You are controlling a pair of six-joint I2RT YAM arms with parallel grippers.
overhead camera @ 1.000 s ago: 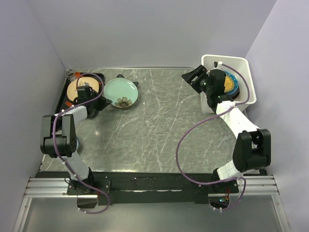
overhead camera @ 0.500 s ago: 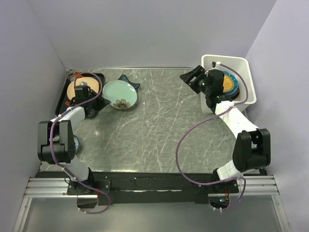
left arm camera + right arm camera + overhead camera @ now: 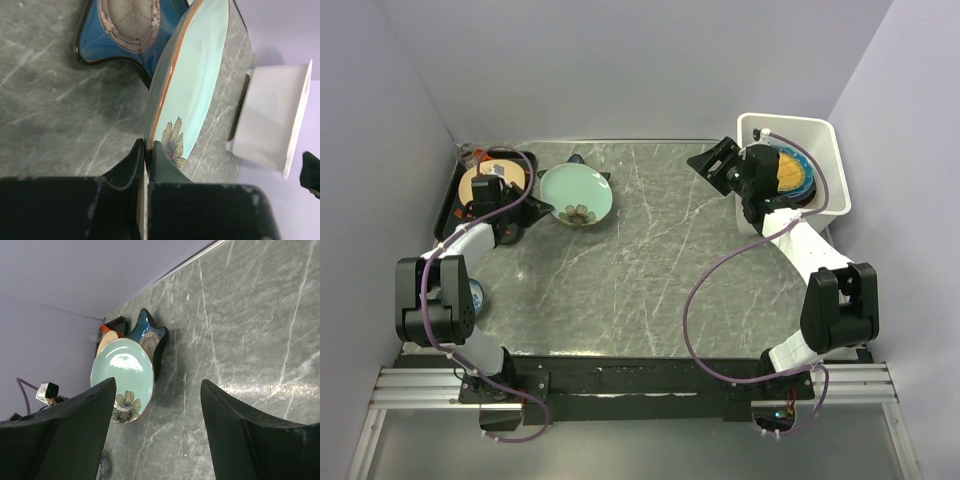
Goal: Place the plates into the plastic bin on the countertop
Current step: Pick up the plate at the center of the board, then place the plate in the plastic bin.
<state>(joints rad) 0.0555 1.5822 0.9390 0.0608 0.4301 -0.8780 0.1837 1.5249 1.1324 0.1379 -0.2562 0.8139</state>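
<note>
At far left: left gripper [image 3: 147, 150] clamped on teal plate [image 3: 190, 85], nudged right | right gripper [image 3: 157, 387] agape, empty

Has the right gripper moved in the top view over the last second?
Yes: the right gripper has drifted slightly left, away from the deep white plastic bin.

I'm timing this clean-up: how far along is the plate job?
Done: an orange plate lies in the white bin. In hand: the left gripper is shut on the rim of a pale green flowered plate, held tilted; the right gripper is open and empty beside the bin. Left: that plate, plus a cream plate on the black tray.
</note>
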